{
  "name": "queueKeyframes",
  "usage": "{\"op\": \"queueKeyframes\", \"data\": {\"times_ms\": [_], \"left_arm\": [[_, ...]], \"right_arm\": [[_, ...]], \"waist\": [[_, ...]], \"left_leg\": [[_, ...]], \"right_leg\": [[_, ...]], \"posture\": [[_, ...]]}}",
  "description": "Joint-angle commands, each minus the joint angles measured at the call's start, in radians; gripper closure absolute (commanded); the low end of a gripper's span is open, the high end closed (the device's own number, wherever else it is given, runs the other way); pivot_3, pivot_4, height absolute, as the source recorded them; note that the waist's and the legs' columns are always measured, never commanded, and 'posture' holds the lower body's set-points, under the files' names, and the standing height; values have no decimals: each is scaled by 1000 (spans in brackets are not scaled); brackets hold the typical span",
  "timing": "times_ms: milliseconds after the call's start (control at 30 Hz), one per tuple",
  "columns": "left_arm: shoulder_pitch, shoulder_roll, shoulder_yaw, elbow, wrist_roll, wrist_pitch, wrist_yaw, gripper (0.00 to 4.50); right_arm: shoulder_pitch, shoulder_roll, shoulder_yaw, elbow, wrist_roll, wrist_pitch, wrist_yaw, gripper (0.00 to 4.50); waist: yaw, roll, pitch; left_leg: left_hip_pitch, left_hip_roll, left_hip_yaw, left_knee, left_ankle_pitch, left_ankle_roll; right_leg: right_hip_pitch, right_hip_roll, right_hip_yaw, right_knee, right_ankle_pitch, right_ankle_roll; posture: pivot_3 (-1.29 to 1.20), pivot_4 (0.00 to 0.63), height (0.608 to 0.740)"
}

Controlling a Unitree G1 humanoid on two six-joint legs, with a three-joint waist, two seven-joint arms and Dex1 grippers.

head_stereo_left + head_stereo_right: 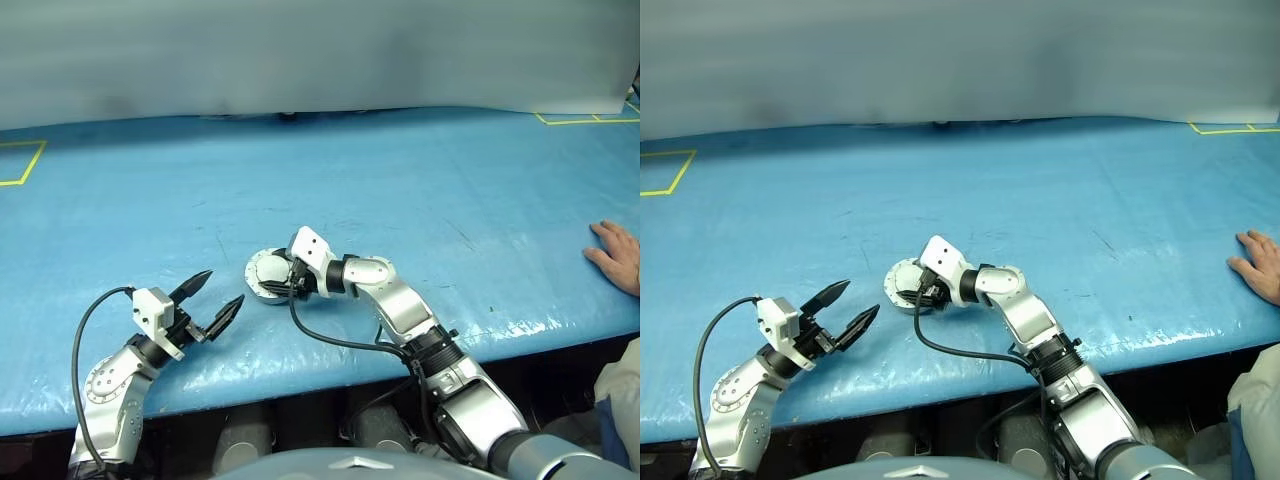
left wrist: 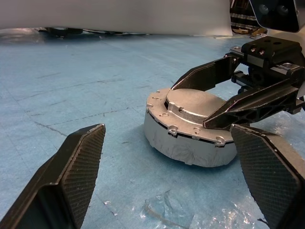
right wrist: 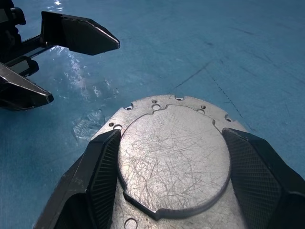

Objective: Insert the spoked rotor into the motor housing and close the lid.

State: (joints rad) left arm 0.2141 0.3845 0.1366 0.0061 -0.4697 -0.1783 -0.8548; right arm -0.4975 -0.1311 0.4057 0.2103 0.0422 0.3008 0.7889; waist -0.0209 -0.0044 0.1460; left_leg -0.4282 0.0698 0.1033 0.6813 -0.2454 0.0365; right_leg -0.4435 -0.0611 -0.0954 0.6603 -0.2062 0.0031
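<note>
The motor housing (image 2: 181, 143) rests on the blue table, a round silver cup seen from the side. The lid (image 3: 174, 152) lies flat on top of it, smooth scratched face up. My right gripper (image 3: 171, 138) reaches in from the right and is shut on the lid's raised round centre, one finger on each side. My left gripper (image 1: 222, 288) hovers open a short way to the left of the housing, pointing at it, with nothing between its fingers. The spoked rotor is hidden.
A person's hand (image 1: 615, 255) rests on the table at the far right edge. Yellow tape marks (image 1: 22, 162) lie at the far left and at the far right corner. The table's front edge (image 1: 300, 375) runs beneath both arms.
</note>
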Motion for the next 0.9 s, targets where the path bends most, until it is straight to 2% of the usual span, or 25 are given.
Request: {"op": "queueKeyframes", "data": {"times_ms": [33,533,833,900], "left_arm": [[0,-1,-1,-21,3,-6,-9,0],[-5,-7,-1,-18,5,-4,-8,0],[-90,-17,-21,-15,10,79,47,0],[-115,-16,-40,-2,18,105,39,406]], "right_arm": [[-12,-12,8,11,-21,0,1,1471],[-27,-39,36,36,-74,37,-31,1471],[-9,-43,53,20,-71,45,-27,1471],[-6,-43,54,18,-70,45,-28,1471]], "waist": [[0,0,0],[2,0,0],[4,0,0],[3,0,0]], "left_leg": [[0,0,0,0,0,0],[3,0,0,0,0,0],[4,0,0,0,0,0],[4,0,0,0,0,0]], "right_leg": [[0,0,0,0,0,0],[-1,0,0,0,0,-1],[0,0,0,0,0,-1],[1,0,0,0,0,0]], "posture": [[0,150,740],[0,150,740],[0,150,740],[0,150,740]]}}
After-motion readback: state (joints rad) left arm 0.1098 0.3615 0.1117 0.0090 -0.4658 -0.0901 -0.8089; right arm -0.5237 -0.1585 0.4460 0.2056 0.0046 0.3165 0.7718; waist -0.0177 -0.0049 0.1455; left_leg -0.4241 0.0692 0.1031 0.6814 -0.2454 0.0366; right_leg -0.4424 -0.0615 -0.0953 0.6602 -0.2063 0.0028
